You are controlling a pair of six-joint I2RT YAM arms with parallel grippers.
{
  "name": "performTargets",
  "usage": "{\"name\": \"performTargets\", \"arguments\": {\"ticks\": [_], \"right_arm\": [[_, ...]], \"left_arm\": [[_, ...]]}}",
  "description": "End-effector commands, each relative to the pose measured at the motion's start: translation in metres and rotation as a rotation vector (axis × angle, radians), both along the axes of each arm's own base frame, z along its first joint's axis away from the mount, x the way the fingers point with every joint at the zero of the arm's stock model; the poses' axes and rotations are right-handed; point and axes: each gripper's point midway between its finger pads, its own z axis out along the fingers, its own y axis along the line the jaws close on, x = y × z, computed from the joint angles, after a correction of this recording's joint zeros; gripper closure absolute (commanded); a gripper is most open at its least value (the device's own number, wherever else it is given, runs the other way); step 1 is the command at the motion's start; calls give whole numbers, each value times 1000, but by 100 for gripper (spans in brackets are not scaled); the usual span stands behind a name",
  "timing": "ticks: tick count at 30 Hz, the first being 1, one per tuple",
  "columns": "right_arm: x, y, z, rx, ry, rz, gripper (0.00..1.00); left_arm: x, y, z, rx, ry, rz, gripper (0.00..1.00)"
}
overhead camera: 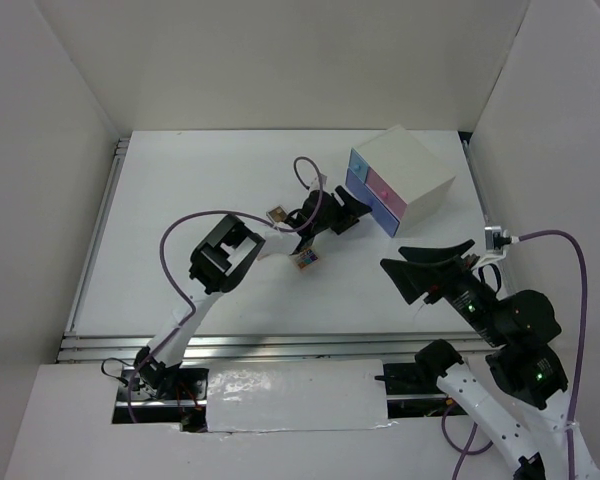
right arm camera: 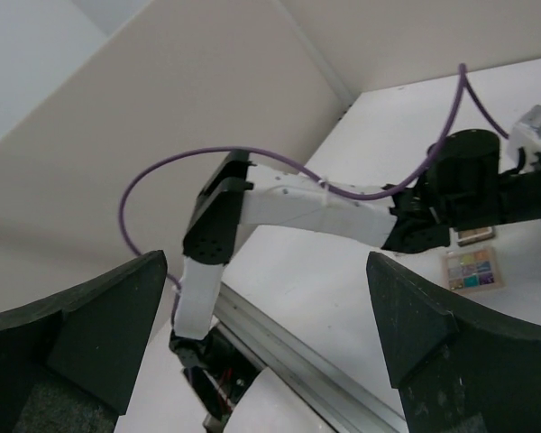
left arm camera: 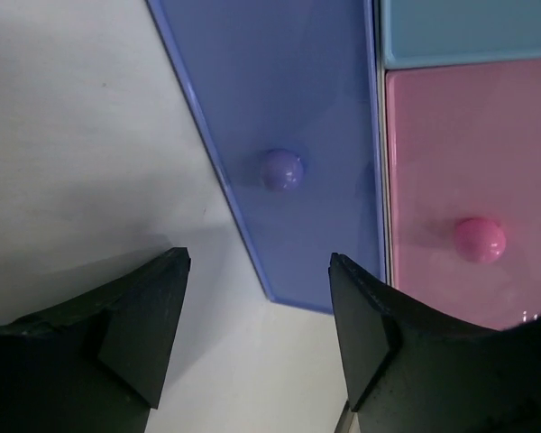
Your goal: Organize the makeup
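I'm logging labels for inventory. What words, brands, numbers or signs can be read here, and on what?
No text can be read.
Purple drawer, pink drawer: plain fronts; a faint mark low on the pink one is too small to read.
Multicoloured palette: colour pans only, no legible print.
White box: bare top.

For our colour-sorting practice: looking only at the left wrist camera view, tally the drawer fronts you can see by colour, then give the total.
Violet-blue drawer front: 1
Pink drawer front: 1
Light blue drawer front: 1
Total: 3
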Motion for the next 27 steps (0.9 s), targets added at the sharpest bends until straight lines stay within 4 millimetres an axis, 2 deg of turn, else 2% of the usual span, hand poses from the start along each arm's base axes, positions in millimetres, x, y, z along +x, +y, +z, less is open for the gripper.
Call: {"name": "performTargets", "arguments": {"ticks": [1, 3, 4, 5, 6, 8, 12, 14, 18, 20, 21, 25, 27], "right_arm": [[-20, 5, 8, 35, -38, 87, 0], [-27, 8, 8, 47, -47, 122, 1], [-29, 10, 6, 48, -46, 134, 1], [-29, 12, 2, 45, -42, 146, 1], [-31, 12, 1, 50, -44, 158, 1], [-31, 14, -2, 47, -43, 165, 1], [-33, 18, -7, 19, -40, 191, 1], [-32, 21, -10, 10, -36, 204, 2], [-32, 25, -15, 2, -29, 228, 2], [-31, 26, -17, -3, -27, 231, 2], [-31, 26, -17, -5, -30, 229, 3], [-31, 25, -16, -6, -33, 225, 3], [-29, 26, -17, -8, -31, 223, 3]], "left_arm": [[17, -8, 4, -59, -16, 58, 26], [22, -11, 5, -63, -12, 61, 27], [22, -11, -7, -56, 11, 66, 29], [28, -8, -10, -53, 10, 97, 33], [31, -8, -9, -60, 10, 105, 35], [35, -6, -19, -57, 23, 126, 38], [42, -5, -25, -82, 20, 144, 39], [45, -8, -18, -122, -2, 137, 39], [49, -8, -20, -145, -11, 142, 39], [52, -13, -14, -155, -20, 135, 42], [52, -12, -21, -142, -5, 133, 43], [52, -15, -19, -155, -3, 131, 56], [51, -16, -17, -165, -3, 127, 60]]}}
